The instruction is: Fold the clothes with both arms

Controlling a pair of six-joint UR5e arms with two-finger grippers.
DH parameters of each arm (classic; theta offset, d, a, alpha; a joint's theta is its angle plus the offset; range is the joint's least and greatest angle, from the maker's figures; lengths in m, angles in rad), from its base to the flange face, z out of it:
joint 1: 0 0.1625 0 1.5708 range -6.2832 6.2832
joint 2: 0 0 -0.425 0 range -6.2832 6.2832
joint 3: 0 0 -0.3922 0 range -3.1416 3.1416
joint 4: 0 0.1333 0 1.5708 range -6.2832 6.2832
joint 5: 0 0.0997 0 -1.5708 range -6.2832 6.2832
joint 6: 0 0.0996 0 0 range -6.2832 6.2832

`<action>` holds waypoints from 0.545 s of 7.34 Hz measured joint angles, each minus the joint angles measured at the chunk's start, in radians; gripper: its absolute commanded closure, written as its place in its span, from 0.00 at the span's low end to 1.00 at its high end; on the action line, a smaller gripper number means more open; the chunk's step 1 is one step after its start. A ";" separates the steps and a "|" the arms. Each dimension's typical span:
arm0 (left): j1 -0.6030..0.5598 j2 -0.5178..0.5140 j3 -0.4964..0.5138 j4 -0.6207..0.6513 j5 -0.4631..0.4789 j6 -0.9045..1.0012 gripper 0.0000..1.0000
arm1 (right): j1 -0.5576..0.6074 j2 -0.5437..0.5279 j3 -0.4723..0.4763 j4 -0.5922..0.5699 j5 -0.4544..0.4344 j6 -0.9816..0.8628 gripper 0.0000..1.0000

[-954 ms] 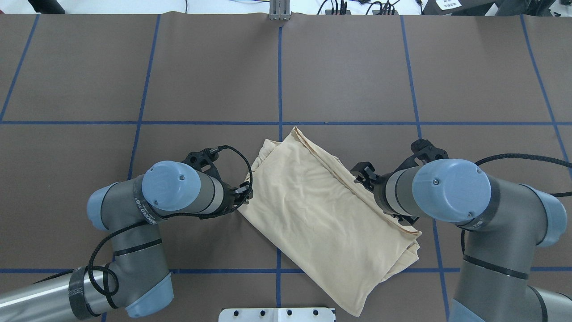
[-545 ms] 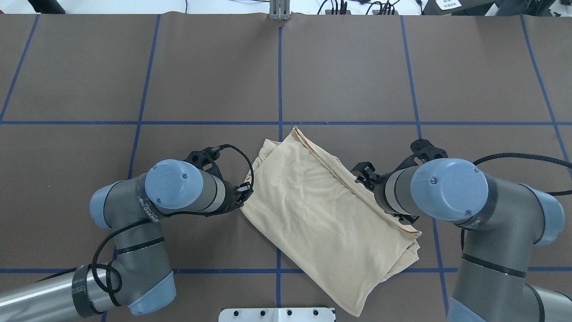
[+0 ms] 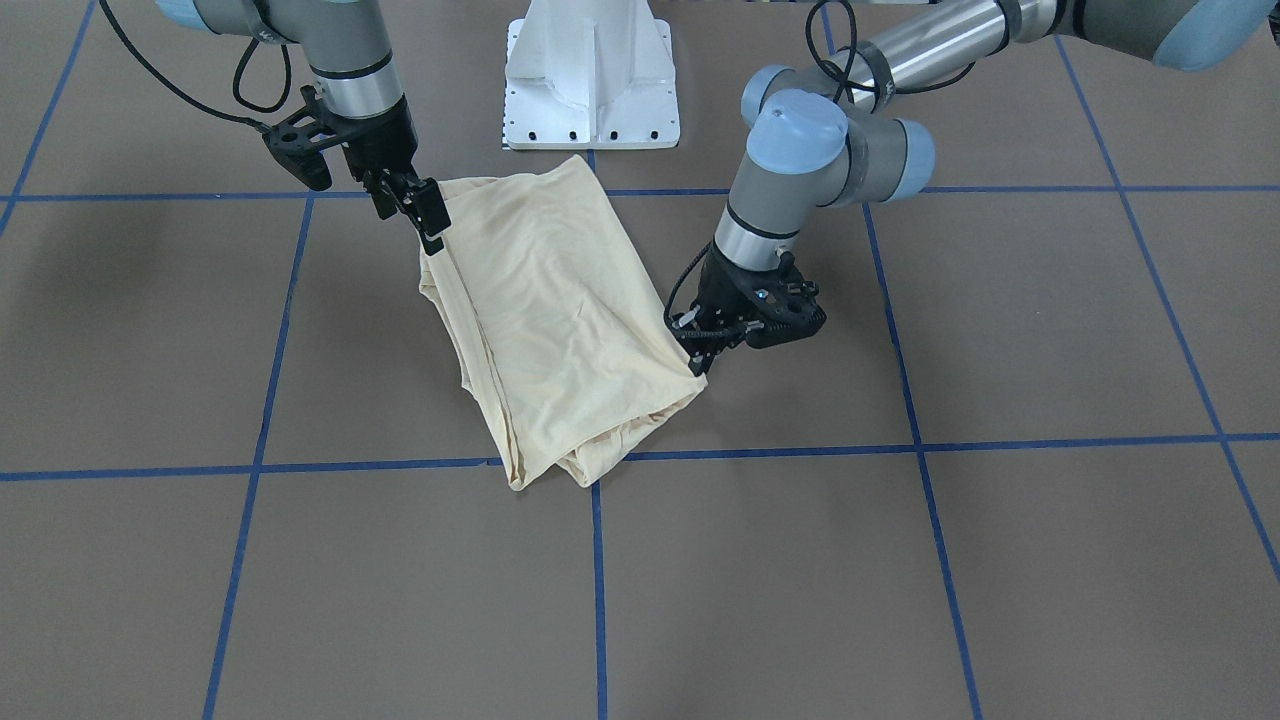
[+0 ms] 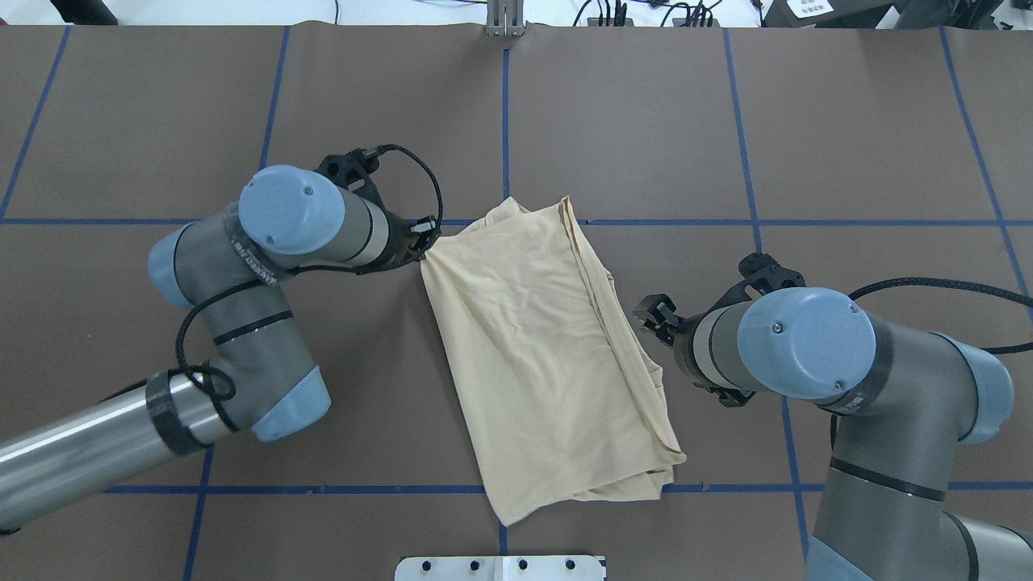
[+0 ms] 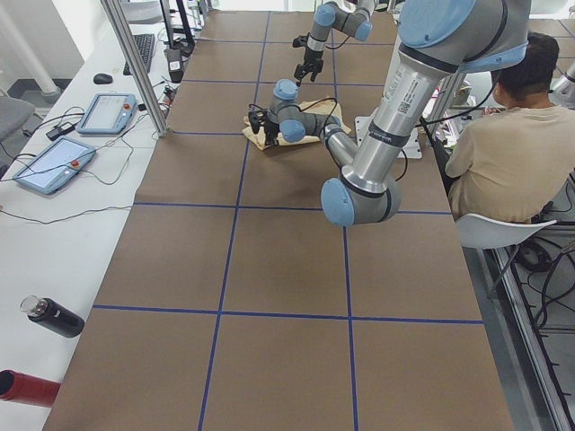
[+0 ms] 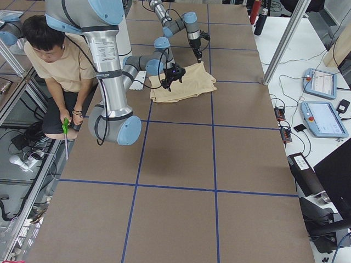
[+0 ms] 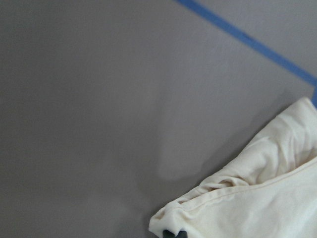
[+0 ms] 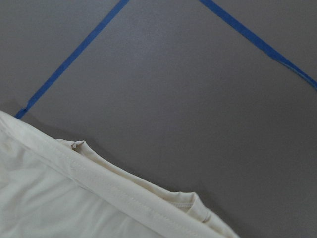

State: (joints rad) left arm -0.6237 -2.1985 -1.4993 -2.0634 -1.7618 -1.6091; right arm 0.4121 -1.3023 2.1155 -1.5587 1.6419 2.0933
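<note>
The cream-yellow T-shirt (image 4: 541, 363) lies folded into a long rectangle on the brown table. Its print and neck label are hidden. It also shows in the front view (image 3: 560, 320). My left gripper (image 4: 425, 242) is shut on the shirt's far left corner. The front view (image 3: 690, 345) shows it too. In the left wrist view a dark fingertip (image 7: 173, 233) pinches the bunched corner (image 7: 257, 198). My right gripper (image 3: 433, 222) is near the shirt's right hem with its fingers wide open, and is not holding it. In the overhead view (image 4: 650, 315) it sits beside that hem. The right wrist view shows the taut hem (image 8: 99, 168) and no fingers.
The white pedestal base (image 3: 590, 90) stands just behind the shirt's near end, also seen in the overhead view (image 4: 500, 567). Blue tape lines (image 4: 505, 121) grid the table. A seated operator (image 6: 55, 60) is beside the robot. Tablets (image 5: 112, 112) lie on the side bench.
My left gripper has moved forward, away from the robot, with the shirt corner. The shirt has swung round and its near end has slid left. The right arm has barely moved.
</note>
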 measured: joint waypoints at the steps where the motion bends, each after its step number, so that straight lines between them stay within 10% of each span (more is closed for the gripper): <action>1: -0.058 -0.049 0.125 -0.104 0.008 0.039 0.68 | -0.006 0.014 -0.011 0.004 -0.001 0.003 0.00; 2: -0.112 -0.073 0.205 -0.173 0.011 0.093 0.52 | -0.021 0.051 -0.040 0.005 -0.004 0.009 0.00; 4: -0.180 -0.081 0.229 -0.205 -0.006 0.157 0.53 | -0.090 0.132 -0.090 0.006 -0.038 0.069 0.00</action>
State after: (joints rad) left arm -0.8034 -2.2791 -1.2706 -2.2684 -1.7678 -1.4517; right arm 0.3221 -1.1702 2.0254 -1.5531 1.6040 2.1620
